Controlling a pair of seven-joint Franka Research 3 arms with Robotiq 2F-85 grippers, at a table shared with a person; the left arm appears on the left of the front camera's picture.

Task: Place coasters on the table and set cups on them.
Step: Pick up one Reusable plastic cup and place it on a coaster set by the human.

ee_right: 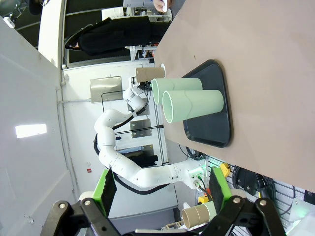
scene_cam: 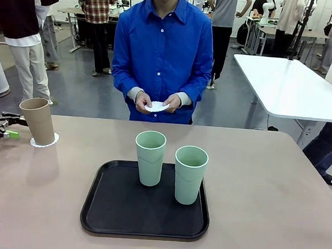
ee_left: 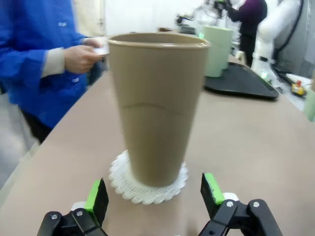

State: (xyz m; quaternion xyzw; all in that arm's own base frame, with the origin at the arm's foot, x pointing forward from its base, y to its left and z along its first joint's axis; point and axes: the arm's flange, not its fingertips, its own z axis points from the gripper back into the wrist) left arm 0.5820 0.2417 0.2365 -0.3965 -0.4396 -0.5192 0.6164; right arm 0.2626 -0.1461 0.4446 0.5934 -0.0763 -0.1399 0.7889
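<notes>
progress: one cup of three looks finished. tan cup (scene_cam: 38, 120) stands on its coaster (scene_cam: 44, 143) at the front view's left edge, on the table (scene_cam: 275, 189). left gripper (scene_cam: 12, 125) sits just beside it, spread wide, gripping nothing. rear mint cup (scene_cam: 150, 157) and front mint cup (scene_cam: 190, 174) wait on the black tray (scene_cam: 99, 222), centre frame. person's hands (scene_cam: 156, 103) hold another coaster (scene_cam: 156, 107), upper centre. right gripper (ee_right: 160, 184) is spread, empty.

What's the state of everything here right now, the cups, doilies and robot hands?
Tan cup: upright on a doily, not gripped.
Far mint cup: upright on the tray, no doily.
Near mint cup: upright on the tray, no doily.
Second doily: held in the person's hands.
Left hand: open, empty, near tan cup.
Right hand: open, empty.
</notes>
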